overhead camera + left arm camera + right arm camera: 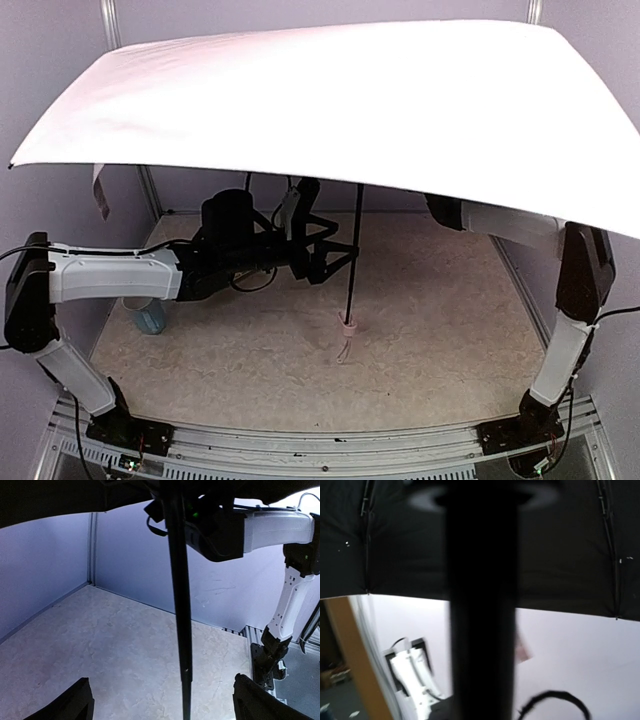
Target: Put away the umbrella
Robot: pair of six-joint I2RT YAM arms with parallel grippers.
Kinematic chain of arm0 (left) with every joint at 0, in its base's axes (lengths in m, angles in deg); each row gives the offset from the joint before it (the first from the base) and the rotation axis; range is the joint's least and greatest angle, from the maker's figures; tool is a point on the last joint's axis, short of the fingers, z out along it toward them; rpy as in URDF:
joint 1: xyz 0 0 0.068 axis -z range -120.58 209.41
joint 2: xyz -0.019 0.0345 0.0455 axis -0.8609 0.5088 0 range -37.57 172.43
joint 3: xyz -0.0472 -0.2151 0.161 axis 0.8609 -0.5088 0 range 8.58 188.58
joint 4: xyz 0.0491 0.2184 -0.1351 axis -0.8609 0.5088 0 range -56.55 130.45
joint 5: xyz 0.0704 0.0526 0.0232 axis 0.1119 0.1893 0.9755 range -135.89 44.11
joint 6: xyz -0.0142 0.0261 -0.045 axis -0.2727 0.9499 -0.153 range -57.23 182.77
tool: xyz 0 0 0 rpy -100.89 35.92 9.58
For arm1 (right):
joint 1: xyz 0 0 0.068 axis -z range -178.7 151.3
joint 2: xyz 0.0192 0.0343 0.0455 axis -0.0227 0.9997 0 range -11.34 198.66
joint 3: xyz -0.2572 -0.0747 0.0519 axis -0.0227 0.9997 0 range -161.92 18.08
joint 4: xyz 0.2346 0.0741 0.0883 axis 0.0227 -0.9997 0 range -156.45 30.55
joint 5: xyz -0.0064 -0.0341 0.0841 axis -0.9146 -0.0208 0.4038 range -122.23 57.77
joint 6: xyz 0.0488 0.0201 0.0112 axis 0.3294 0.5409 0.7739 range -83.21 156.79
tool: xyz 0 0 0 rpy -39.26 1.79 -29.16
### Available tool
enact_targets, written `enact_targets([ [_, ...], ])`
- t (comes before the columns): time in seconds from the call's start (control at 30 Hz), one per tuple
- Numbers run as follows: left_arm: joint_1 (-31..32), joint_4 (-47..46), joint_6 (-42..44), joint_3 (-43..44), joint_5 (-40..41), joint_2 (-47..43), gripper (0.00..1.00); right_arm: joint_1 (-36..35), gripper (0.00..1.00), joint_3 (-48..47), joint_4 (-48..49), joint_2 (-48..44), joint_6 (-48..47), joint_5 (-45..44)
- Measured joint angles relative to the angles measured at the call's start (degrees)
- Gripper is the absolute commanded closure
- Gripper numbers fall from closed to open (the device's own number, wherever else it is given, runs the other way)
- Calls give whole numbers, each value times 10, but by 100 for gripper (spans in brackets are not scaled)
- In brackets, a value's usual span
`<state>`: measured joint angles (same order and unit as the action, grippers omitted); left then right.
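The open umbrella [330,95] stands upright, its pink canopy spreading wide from the top of its shaft [356,240] over most of the table [450,340]. The left arm [110,275] reaches in from the shaft's left. The right arm [505,225] goes under the canopy toward the shaft's top. The left gripper [338,255] is spread wide at mid-shaft, one of its fingers [75,705] on each side of the shaft and clear of it. The right gripper [202,522] sits against the upper shaft; whether it clamps it, I cannot tell. The pink handle [348,323] at the shaft's foot seems to rest on the table. A blue cup [148,315] stands well left of the shaft.
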<state>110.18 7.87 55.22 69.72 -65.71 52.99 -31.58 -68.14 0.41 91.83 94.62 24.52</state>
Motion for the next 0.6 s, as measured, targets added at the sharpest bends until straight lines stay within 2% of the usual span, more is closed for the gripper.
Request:
enact_targets([
  [0.1, 5, -10, -4, 5, -21, 9, 19, -13, 100, -17, 31, 16, 14, 18],
  [0.17, 8, -11, -8, 12, -31, 18, 29, -18, 100, -23, 43, 24, 21, 25],
  [0.23, 12, -13, -12, 21, -42, 30, 45, -19, 100, -23, 53, 29, 28, 28],
  [0.33, 17, -12, -16, 26, -48, 41, 75, -22, 100, -27, 68, 38, 43, 32],
  [0.47, 21, -8, -14, 30, -49, 46, 99, -22, 100, -35, 83, 46, 62, 35],
  [0.6, 19, -4, -23, 30, -45, 46, 100, -22, 100, -35, 90, 46, 59, 40],
])
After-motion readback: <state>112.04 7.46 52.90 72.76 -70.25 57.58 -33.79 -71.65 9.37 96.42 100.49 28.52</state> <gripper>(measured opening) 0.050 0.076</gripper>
